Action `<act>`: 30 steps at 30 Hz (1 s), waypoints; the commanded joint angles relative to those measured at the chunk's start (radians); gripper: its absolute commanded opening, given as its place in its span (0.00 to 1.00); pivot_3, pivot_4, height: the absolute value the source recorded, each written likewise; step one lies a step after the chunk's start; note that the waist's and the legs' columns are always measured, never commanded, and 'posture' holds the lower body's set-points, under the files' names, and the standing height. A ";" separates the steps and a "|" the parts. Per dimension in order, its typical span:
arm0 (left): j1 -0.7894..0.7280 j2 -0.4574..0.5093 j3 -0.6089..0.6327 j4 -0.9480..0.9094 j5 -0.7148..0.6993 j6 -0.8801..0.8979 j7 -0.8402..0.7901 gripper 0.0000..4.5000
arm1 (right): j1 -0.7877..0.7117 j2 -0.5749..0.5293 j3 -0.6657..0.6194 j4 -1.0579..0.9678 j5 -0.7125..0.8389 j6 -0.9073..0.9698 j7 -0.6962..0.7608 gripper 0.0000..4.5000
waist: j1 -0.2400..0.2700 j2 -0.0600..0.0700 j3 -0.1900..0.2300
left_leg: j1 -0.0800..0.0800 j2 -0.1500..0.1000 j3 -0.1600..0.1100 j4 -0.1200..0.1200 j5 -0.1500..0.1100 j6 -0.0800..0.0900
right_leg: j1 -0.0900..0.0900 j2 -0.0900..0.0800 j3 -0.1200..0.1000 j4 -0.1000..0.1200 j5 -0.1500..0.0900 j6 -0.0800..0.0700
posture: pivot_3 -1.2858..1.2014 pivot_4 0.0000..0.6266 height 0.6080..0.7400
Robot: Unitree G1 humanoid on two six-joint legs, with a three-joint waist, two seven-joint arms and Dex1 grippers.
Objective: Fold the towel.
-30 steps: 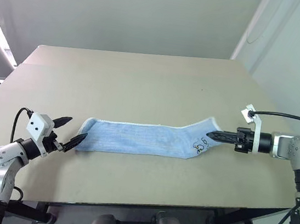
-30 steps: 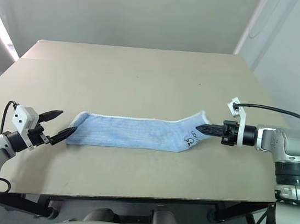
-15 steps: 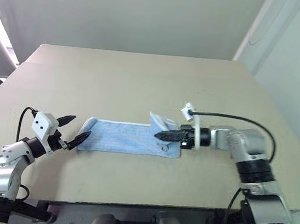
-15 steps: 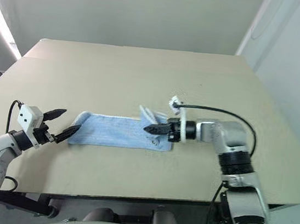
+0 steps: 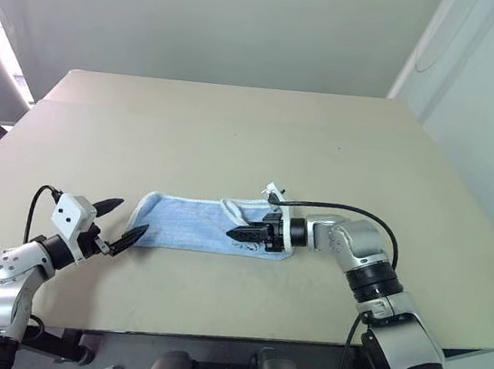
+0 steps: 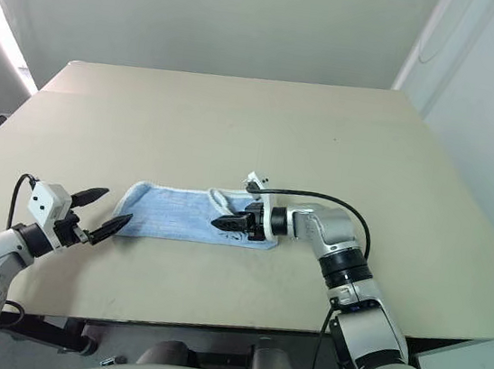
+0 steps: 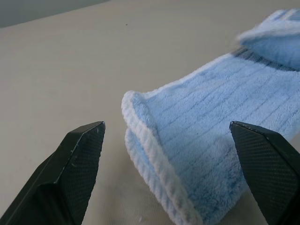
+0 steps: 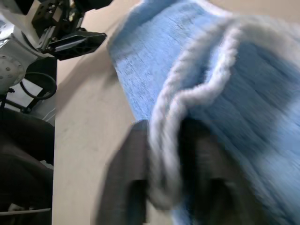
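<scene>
Moved: right gripper [image 5: 242,234] carried towel [image 5: 182,224] end leftward, folding it over.
Right: fingers still around the hem, grip loosening.
Left gripper [image 5: 120,226]: wide, at towel's left end.
Towel: mid-table [image 5: 235,137], soft, light; grab hemmed corners.

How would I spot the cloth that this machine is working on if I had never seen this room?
Look at the wide beige table and find its near middle. There lies a light blue ribbed towel with white stitched edging, one end doubled back over the rest. It is the only soft, coloured thing on the table, lying between the two black-fingered tools.
</scene>
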 commanded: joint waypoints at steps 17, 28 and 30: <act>0.006 0.037 0.068 -0.042 -0.034 0.014 0.004 1.00 | 0.046 0.074 -0.019 0.194 -0.203 -0.605 0.029 0.64 | -0.005 -0.001 -0.001 | 0.001 0.001 0.000 0.000 0.000 0.000 | 0.001 0.002 -0.001 0.000 0.001 0.000 | 0.52 0.00 1.00; 0.036 0.049 0.090 -0.067 -0.035 0.060 0.023 1.00 | 0.027 0.125 0.033 0.426 -0.376 -0.822 -0.047 0.92 | -0.024 -0.002 -0.004 | 0.019 0.001 0.000 0.000 0.000 -0.001 | 0.019 0.000 -0.001 0.000 -0.002 -0.005 | 0.52 0.00 1.00; 0.055 0.081 0.084 -0.084 -0.037 0.168 0.033 1.00 | 0.015 0.118 0.001 0.380 -0.335 -0.782 -0.009 1.00 | -0.025 -0.002 -0.004 | 0.020 0.001 0.000 0.000 0.000 -0.001 | 0.020 0.001 0.000 0.001 -0.001 -0.005 | 0.52 0.00 1.00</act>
